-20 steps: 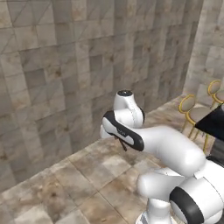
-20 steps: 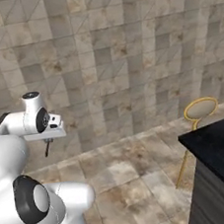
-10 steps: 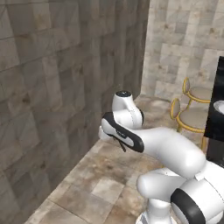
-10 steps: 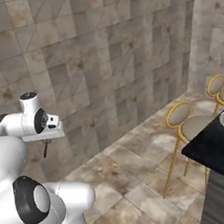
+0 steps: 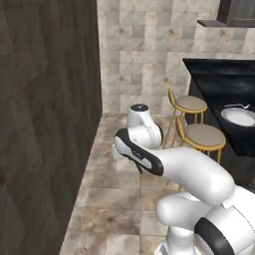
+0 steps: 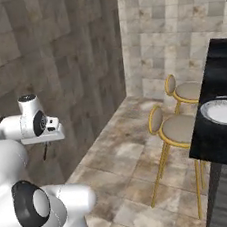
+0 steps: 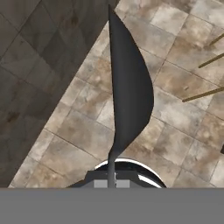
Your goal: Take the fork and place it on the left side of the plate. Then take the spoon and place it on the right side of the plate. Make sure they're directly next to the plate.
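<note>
While clamped in the closed claw point(image 7: 109, 181), spoon point(image 7: 127, 92) juts straight ahead, plate point(image 6: 222, 112) well apart.

The black counter point(image 6: 220, 137) runs off the right edge in both base views. A thin utensil point(image 5: 242, 105) lies at the far rim of the plate point(image 5: 240, 117), too small to identify. In the hand view, the dark spoon point(image 7: 127, 92) hides the fingertips' meeting point.

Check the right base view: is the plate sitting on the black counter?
Yes, the plate lies flat on the black counter, to the right of the nearer stool.
</note>
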